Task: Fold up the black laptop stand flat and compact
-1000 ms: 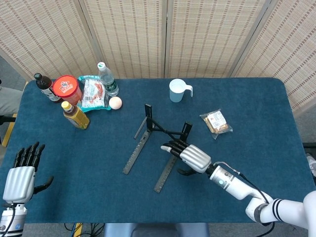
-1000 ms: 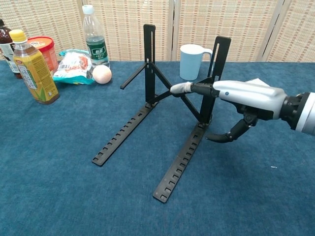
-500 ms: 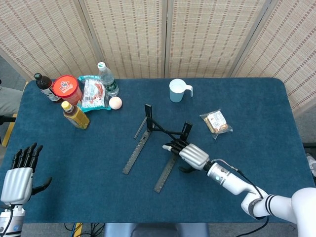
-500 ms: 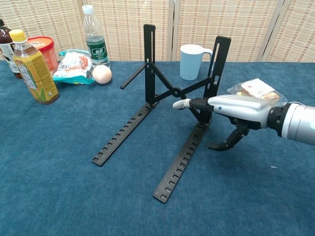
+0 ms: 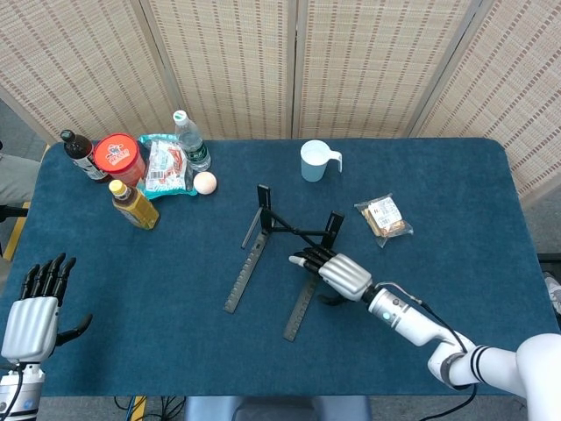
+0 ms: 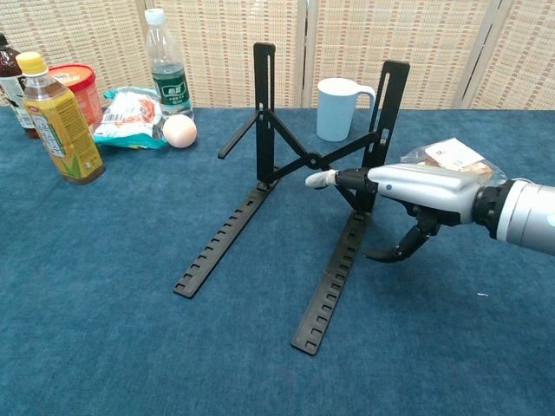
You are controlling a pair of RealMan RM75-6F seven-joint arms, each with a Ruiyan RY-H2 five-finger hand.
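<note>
The black laptop stand (image 5: pixel 246 271) (image 6: pixel 224 241) stands unfolded mid-table, two notched rails flat on the blue cloth, two uprights raised, crossed braces between them. My right hand (image 5: pixel 339 274) (image 6: pixel 421 191) reaches in from the right at the stand's right upright. Its fingers (image 6: pixel 334 179) stretch out level across that upright toward the crossed braces, and the thumb hangs curled below, holding nothing. My left hand (image 5: pixel 35 309) hovers open at the near left table edge, fingers spread, far from the stand; the chest view does not show it.
A pale blue mug (image 5: pixel 314 160) (image 6: pixel 338 108) stands behind the stand. A snack packet (image 5: pixel 384 217) (image 6: pixel 447 154) lies to the right. An egg (image 5: pixel 204 182) (image 6: pixel 179 131), water bottle (image 6: pixel 169 74), yellow-capped bottle (image 5: pixel 133 203) (image 6: pixel 56 117) and red tub (image 5: pixel 118 156) crowd the far left corner.
The stand has shifted: the near ends of both rails swung to the right. My right hand dropped slightly and stays at the right upright. The left hand barely moved.
</note>
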